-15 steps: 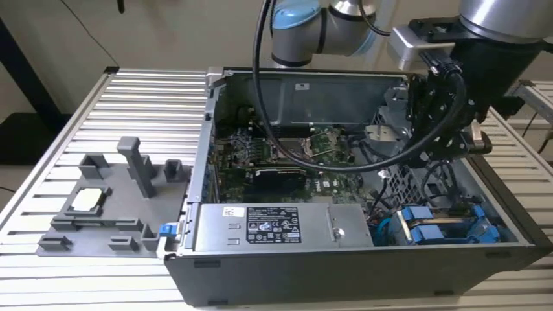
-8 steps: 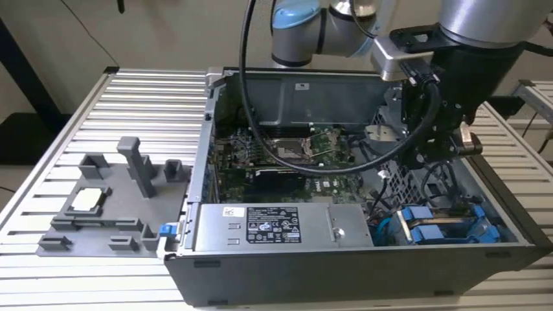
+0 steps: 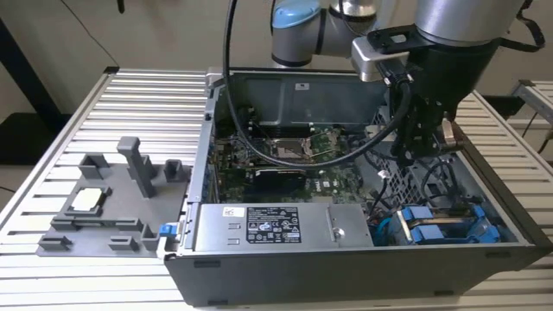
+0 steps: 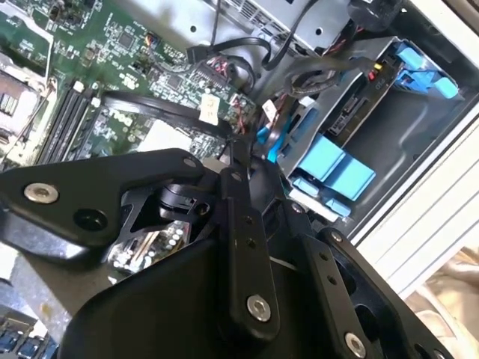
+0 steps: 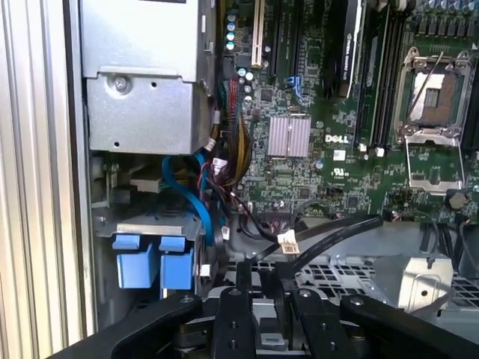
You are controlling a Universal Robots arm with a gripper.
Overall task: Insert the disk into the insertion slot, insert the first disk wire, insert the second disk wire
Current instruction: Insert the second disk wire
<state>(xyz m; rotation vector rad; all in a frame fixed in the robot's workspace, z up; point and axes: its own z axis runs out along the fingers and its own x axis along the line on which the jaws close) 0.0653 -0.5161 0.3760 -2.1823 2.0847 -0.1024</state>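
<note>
**Gripper** point(image 3: 421, 152) point(image 5: 260, 262) point(image 4: 238, 149): hangs inside the open computer case point(image 3: 346, 275), on the exterior view's right. The jaws are part open; whether they hold anything cannot be told.

**Black cables** point(image 5: 337, 232) and **white-tagged wire** point(image 5: 288, 241): cross directly in front of the gripper in the first wrist view.

**Disk** point(image 3: 429, 232) point(image 5: 157, 262) point(image 4: 337, 168): seated in the insertion slot point(image 5: 150, 223), at the case's near corner on the exterior view's right. It sits nearer than the gripper, with its blue carrier tabs showing.

**Blue wire** point(image 5: 187, 187): curves between the slot and the silver box.

**Silver box with sticker** point(image 3: 272, 227) point(image 5: 142, 90): along the near wall, just beside the slot on the exterior view's left.

**Motherboard** point(image 3: 285, 155) point(image 5: 299, 149): on the case floor, far of the silver box.

**Grey fixture tray** point(image 3: 103, 201): on the slatted table point(image 3: 147, 110), beside the case on the exterior view's left.
</note>
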